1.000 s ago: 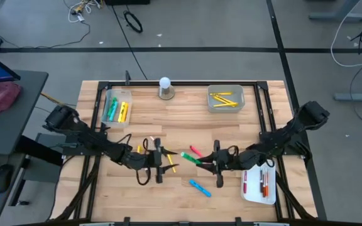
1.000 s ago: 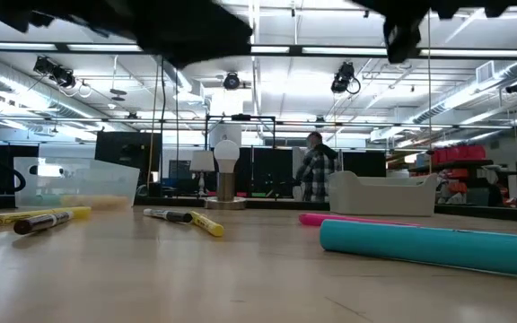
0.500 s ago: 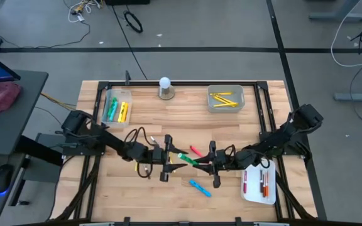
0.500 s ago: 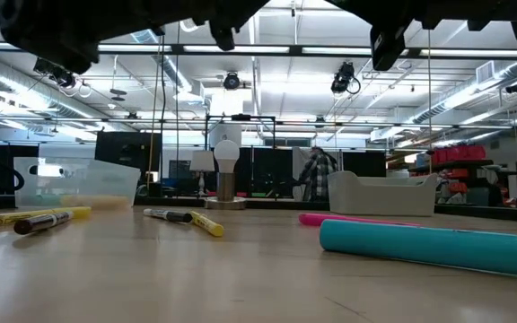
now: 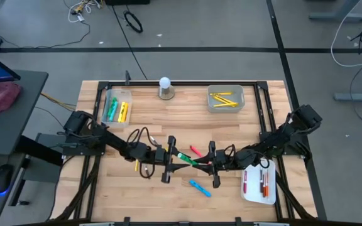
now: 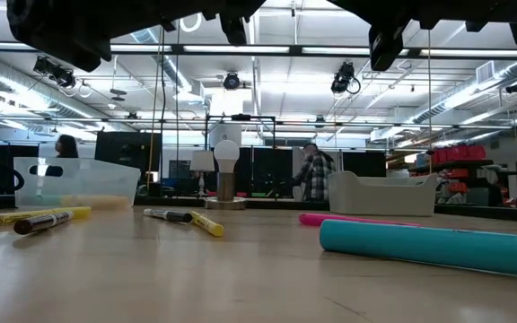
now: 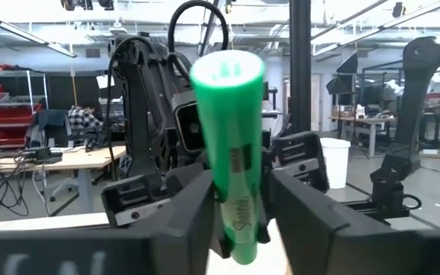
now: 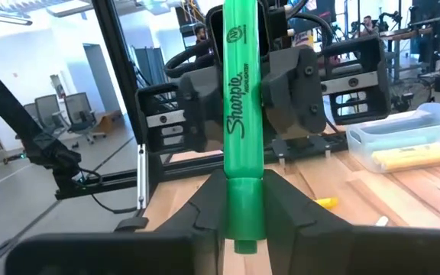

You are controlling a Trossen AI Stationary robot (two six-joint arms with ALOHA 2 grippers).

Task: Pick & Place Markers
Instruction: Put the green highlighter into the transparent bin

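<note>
In the low view, the nearest item is a light blue marker lying flat on the table. Behind it lies a pink marker. To the other side lie a yellow marker touching a dark-capped marker, plus a dark brown marker beside another yellow marker.

Above mid-table, both arms meet at 1 green marker. The right gripper is clamped on one end of it; in the right wrist view the green marker stands between the right fingers, which press its lower end. The left gripper is at the opposite end. In the left wrist view the green marker sits between the left fingers, which are still closing around it, so the left gripper does not yet grip it. The green marker is clear of the table surface.

Near the right arm, a white tray holds 2 red/orange markers.

At the far edge, a clear tray holds green and yellow markers. A second tray holds yellow markers. Between them stands a white ball on a round base.

In the room beyond, 2 people are visible.
</note>
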